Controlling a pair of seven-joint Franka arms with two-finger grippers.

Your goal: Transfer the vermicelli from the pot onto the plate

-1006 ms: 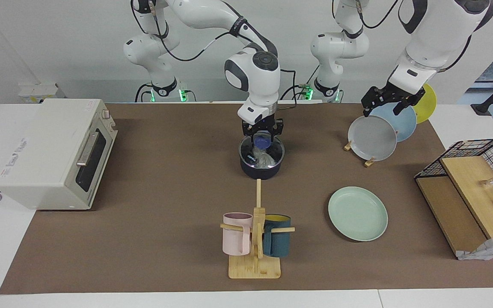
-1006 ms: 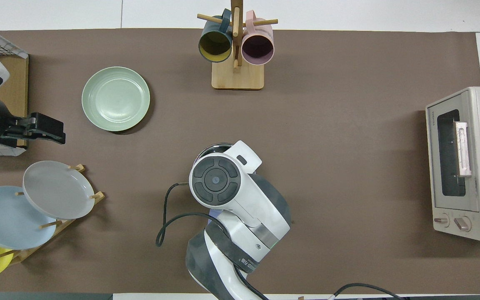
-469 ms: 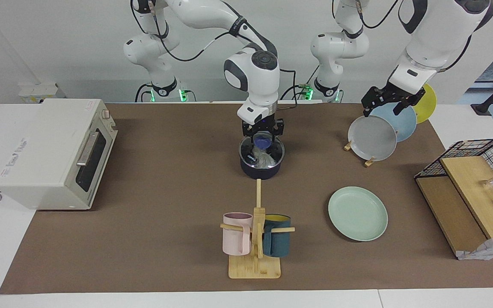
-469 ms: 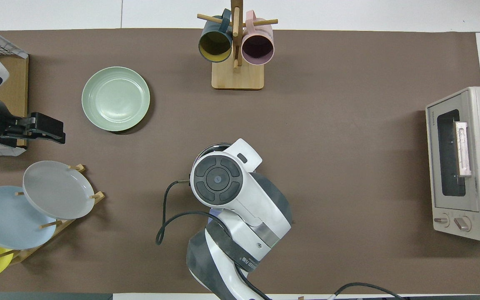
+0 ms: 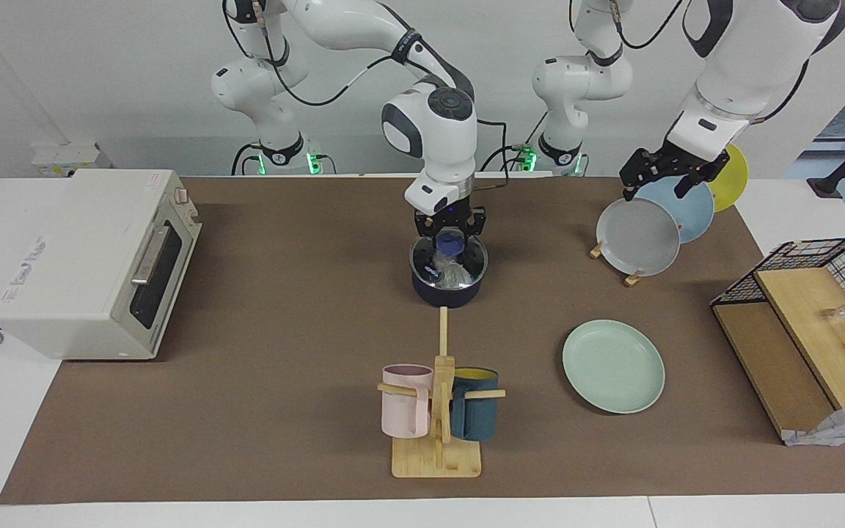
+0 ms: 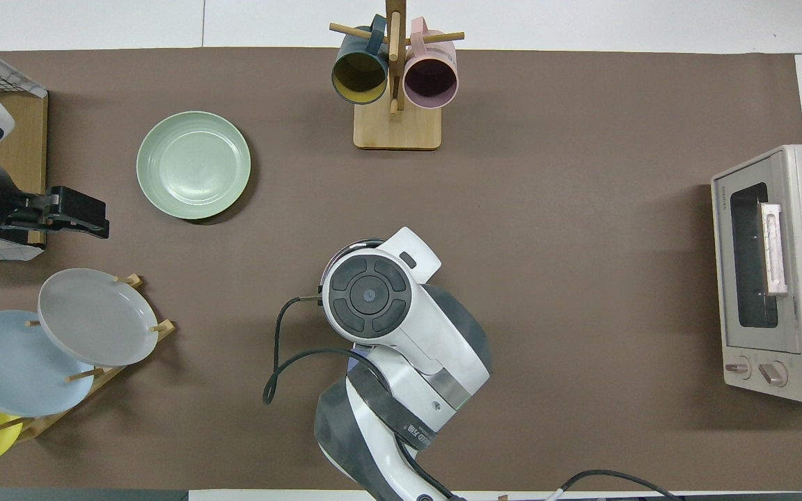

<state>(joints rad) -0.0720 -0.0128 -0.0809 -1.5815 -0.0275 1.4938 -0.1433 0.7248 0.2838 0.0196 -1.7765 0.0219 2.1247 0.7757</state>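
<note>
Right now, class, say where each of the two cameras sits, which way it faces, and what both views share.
Facing view: high across the table, looking at the robots; both arms run off the top edge, the right gripper shut on the lid knob over the pot, the left gripper open above the plate rack.
Overhead view: above the robots' end, looking steeply down; the right arm hides the pot.
Shared: the plate, mug stand and toaster oven, turned half round.

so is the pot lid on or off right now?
On. The glass lid sits level on the pot, the right gripper shut on its blue knob; vermicelli shows through it.
</note>
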